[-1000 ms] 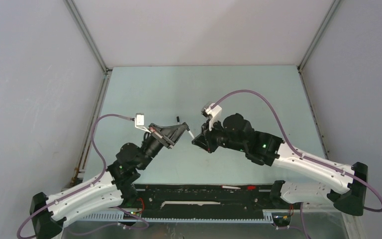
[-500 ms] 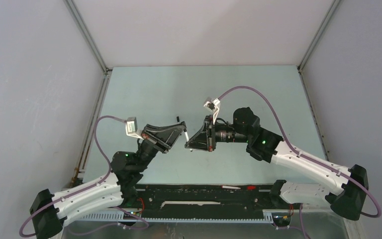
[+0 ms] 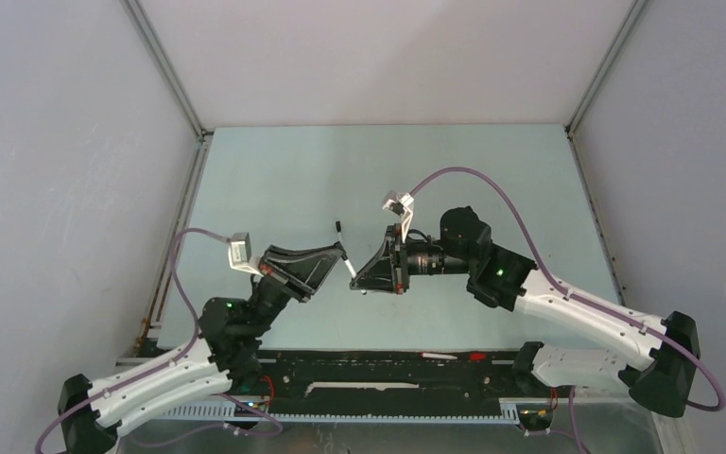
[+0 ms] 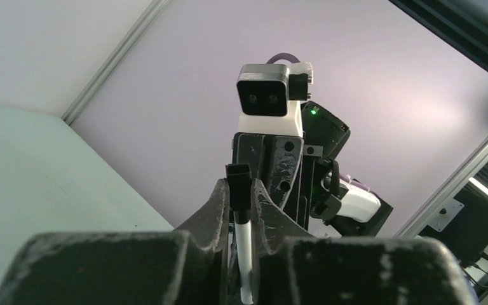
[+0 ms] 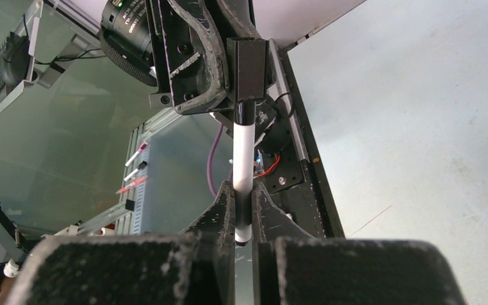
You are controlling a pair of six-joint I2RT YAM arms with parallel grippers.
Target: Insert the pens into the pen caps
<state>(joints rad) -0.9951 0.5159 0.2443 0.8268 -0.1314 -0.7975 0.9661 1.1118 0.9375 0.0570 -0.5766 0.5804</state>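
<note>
Pale green table [image 3: 274, 170] enclosed by grey walls [image 3: 57, 142] and metal corner posts [image 3: 165, 66].

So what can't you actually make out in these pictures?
Right wrist view: exactly where the left jaws touch the pen, blocked by the cap.
Left wrist view: where the right jaws hold the pen, hidden behind the left jaws.
Top view: whether the cap is fully on, too small; thin sticks on the base rail, too small to identify.

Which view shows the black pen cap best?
Right wrist: the cap sits large and sharp atop the white pen. Left wrist shows it smaller and dimmer. In the top view it is only a small dark tip.
</note>
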